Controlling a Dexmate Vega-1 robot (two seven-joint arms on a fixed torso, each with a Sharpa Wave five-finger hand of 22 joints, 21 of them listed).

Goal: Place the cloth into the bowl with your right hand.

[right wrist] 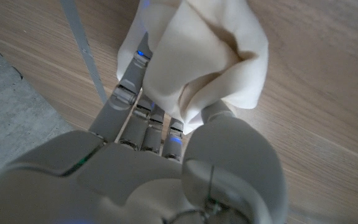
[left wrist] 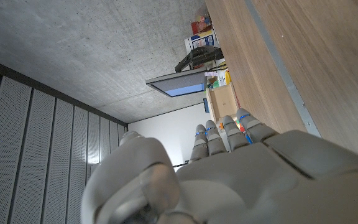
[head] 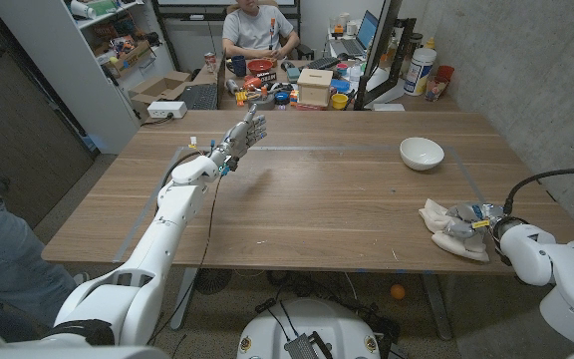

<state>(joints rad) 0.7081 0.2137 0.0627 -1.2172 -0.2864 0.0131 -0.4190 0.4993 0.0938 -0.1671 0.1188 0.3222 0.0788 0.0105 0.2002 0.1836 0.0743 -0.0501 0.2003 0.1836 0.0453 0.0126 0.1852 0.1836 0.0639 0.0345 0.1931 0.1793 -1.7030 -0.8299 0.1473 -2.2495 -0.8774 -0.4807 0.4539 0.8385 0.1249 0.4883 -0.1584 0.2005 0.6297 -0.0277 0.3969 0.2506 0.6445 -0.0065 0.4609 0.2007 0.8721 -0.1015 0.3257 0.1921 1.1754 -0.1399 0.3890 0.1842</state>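
Here the white bowl (head: 422, 153) stands on the far right part of the wooden table (head: 317, 209), and as far as the head view shows, nothing lies inside it; its inner surface looks plain white. The cloth (head: 446, 227), cream-coloured and crumpled, is not in the bowl: it lies on the table near the right front edge, well apart from the bowl and nearer the robot. The right hand (head: 469, 221) is on it, and the right wrist view shows the cloth (right wrist: 207, 53) bunched between the fingers (right wrist: 129, 81) and the thumb, so this hand (right wrist: 166, 168) is grasping the cloth, with part of the fabric hanging over the wood grain below. The left hand (head: 244, 131) is raised over the far left part of the table, fingers stretched out and slightly apart, holding nothing; the left wrist view looks along the palm side of this hand (left wrist: 229, 168) toward the table edge and a laptop beyond. A strip of pale tape (head: 367, 148) runs across the far part of the table up to the bowl. Behind the table a person (head: 257, 35) sits at a cluttered desk with a cardboard box (head: 314, 86) and small bottles.
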